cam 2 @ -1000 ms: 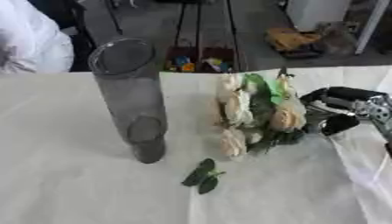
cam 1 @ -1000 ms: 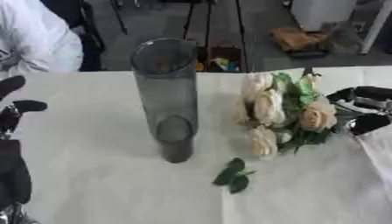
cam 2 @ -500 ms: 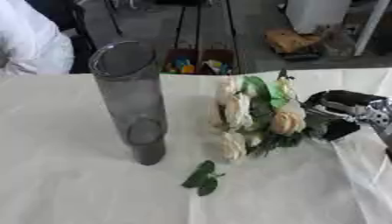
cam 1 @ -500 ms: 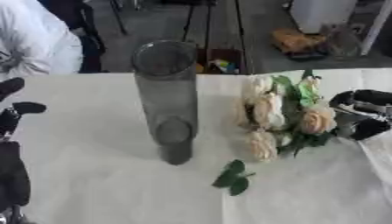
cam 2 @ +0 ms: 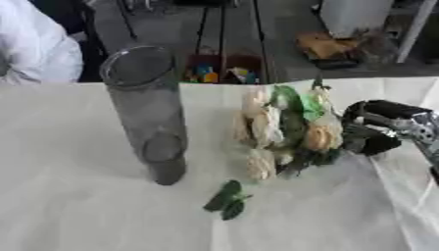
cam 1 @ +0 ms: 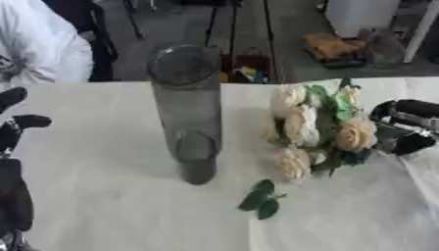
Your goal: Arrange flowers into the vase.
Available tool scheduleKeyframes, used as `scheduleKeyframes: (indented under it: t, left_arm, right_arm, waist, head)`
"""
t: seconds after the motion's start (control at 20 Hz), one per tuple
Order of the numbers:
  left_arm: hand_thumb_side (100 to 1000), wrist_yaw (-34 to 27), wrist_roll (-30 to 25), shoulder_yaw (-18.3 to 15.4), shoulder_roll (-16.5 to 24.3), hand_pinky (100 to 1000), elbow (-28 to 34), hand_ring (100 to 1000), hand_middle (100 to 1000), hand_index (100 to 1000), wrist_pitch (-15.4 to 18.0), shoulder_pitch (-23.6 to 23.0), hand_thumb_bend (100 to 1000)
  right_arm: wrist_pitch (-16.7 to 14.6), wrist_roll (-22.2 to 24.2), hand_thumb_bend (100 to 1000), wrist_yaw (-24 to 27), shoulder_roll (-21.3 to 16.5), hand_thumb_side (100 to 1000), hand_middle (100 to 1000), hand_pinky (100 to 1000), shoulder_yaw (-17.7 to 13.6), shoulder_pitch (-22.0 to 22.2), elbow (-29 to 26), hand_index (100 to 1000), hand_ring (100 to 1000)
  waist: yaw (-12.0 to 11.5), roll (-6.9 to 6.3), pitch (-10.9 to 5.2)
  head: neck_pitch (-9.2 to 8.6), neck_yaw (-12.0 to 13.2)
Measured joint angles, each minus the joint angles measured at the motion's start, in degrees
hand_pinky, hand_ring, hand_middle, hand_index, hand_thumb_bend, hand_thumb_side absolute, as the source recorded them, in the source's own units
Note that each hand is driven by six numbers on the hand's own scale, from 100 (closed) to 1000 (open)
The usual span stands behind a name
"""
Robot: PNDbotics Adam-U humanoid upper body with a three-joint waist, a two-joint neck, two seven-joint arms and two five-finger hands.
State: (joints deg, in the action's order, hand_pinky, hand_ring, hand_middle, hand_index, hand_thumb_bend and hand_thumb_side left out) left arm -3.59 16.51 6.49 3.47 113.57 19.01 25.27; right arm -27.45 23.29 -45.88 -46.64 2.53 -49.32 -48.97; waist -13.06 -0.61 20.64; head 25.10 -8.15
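Observation:
A tall grey see-through vase (cam 1: 188, 112) stands upright left of the table's middle, with nothing in it. To its right a bouquet of cream roses with green leaves (cam 1: 300, 125) lies low over the white cloth, its heads toward the vase. My right hand (cam 2: 377, 130) comes in from the right edge, its fingers curled round the bouquet's stem end. My left hand (cam 1: 13, 132) rests at the left edge, fingers up and relaxed, holding nothing.
A loose sprig of green leaves (cam 1: 261, 198) lies on the cloth in front of the bouquet. The white tablecloth (cam 1: 103, 206) covers the table. A person in white (cam 1: 43, 44) sits past the far left edge. Boxes and stands crowd the floor beyond.
My right hand and the bouquet have sunk a little toward the cloth. The vase and my left hand stay where they were.

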Motion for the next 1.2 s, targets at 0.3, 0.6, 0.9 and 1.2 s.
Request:
scheduleKeyframes:
  t: [0.3,0.6,0.9,1.2]
  left_arm:
    - [1000,0.0,0.0,0.0,0.0,537,0.0,711,719,909,-0.1,0.1,381]
    - [1000,0.0,0.0,0.0,-0.3,536,0.0,706,714,909,-0.1,0.3,374]
    - [1000,0.0,-0.1,0.0,-0.4,536,0.0,703,712,909,-0.1,0.4,370]
    - [1000,0.0,-0.3,0.0,-0.5,536,0.0,698,709,910,-0.4,0.4,365]
  right_arm:
    - [0.4,-0.5,119,0.0,0.1,415,337,511,0.0,0.0,0.1,552,505]
    - [0.3,-0.4,100,0.1,0.1,396,214,463,0.0,0.0,0.4,411,406]
    - [0.2,-0.7,100,1.4,0.1,419,100,377,0.0,0.3,0.4,255,291]
    - [0.2,-5.2,209,2.4,0.3,529,100,258,0.0,1.3,0.4,137,183]
  waist:
    - [0.0,0.02,0.00]
    - [-0.1,0.02,0.00]
    - [-0.1,0.02,0.00]
    - [-0.1,0.05,0.00]
  head:
    - [-0.01,0.0]
    - [-0.05,0.0]
    - [-0.06,0.0]
    - [-0.06,0.1]
